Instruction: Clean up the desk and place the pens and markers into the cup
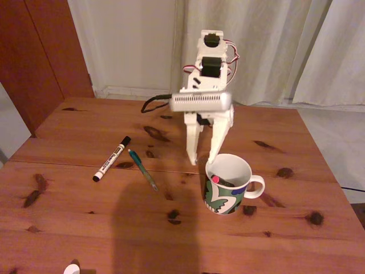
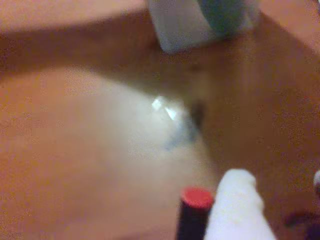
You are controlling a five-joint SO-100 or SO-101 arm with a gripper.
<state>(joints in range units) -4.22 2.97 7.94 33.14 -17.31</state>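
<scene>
My gripper (image 1: 202,162) points down at a slant just behind the left rim of the cup (image 1: 227,194), a white mug with a green and blue pattern. It is part open and empty, and the black pen lies in the cup, its red end (image 1: 215,179) just below the fingertips at the cup's rim. In the wrist view the same red end (image 2: 196,198) sits right beside a white finger (image 2: 235,200), and the cup (image 2: 200,22) is blurred at the top. Flat on the desk (image 1: 85,217), to the left, lie the white marker (image 1: 112,158) with its black cap and the thin green pen (image 1: 143,169).
A black cable (image 1: 153,103) runs from the gripper's wrist to the back of the desk. A small white object (image 1: 72,269) sits at the near edge. Dark knots dot the planks, with bare wood in front of the cup.
</scene>
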